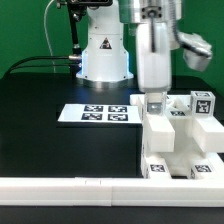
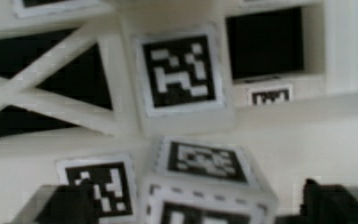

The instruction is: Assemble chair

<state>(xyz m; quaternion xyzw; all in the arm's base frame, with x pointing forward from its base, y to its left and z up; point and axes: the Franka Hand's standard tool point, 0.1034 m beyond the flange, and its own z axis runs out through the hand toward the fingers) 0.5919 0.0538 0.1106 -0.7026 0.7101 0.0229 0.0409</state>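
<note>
One claw (image 1: 154,104) hangs from the robot arm (image 1: 152,50), right over the white chair parts (image 1: 180,140). Its two fingers (image 2: 330,203) stand wide apart and hold nothing. A tagged block (image 2: 197,180) sits just under the claw, between the fingers. The X-braced frame (image 2: 69,85) lies past that block. The marker board (image 1: 97,114) lies on the black table (image 1: 40,120), off to one side of the claw.

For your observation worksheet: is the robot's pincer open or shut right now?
Open. In the wrist view the pincer shows its two dark fingertips far apart, beside a tagged white chair part without pressing it.
</note>
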